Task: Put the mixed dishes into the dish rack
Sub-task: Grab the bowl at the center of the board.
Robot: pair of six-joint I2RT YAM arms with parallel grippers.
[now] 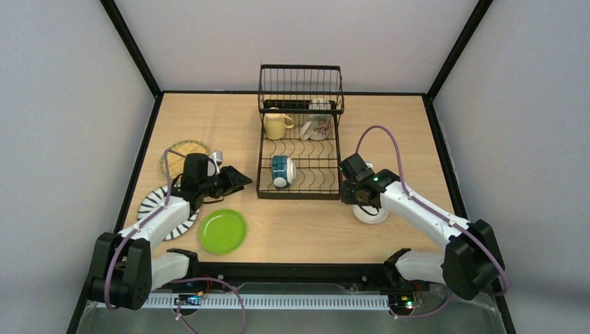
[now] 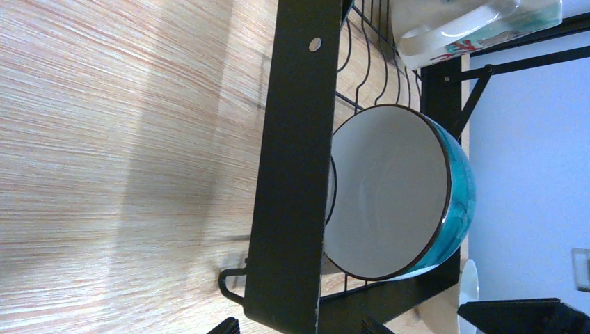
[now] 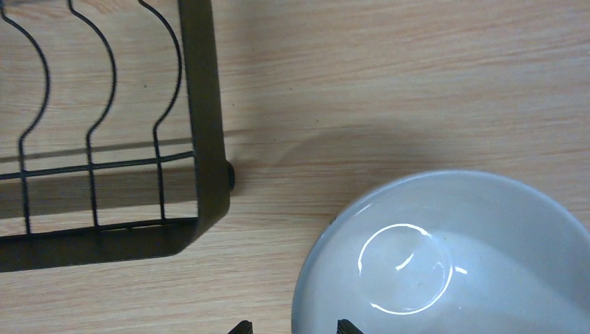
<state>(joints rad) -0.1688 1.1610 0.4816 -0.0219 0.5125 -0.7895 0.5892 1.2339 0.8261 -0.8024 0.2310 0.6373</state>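
Observation:
The dish rack [image 1: 299,186] stands mid-table. It holds a pale yellow mug [image 1: 277,126], a white patterned mug [image 1: 318,128] and a blue bowl [image 1: 282,171] on its side, white inside [image 2: 389,195]. My left gripper [image 1: 238,182] is open just left of the rack's front corner, its fingertips [image 2: 226,325] straddling the black frame bar [image 2: 292,167] without touching it. My right gripper [image 1: 350,196] is open over a white bowl [image 3: 445,257] on the table, right of the rack. That bowl's left rim lies between the fingertips [image 3: 346,325].
A lime green plate [image 1: 222,231] lies near the front edge. The black-striped white plate [image 1: 153,203] sits partly under my left arm. The tan woven plate [image 1: 177,154] lies behind it. The rack's right front corner [image 3: 205,209] is close to the white bowl.

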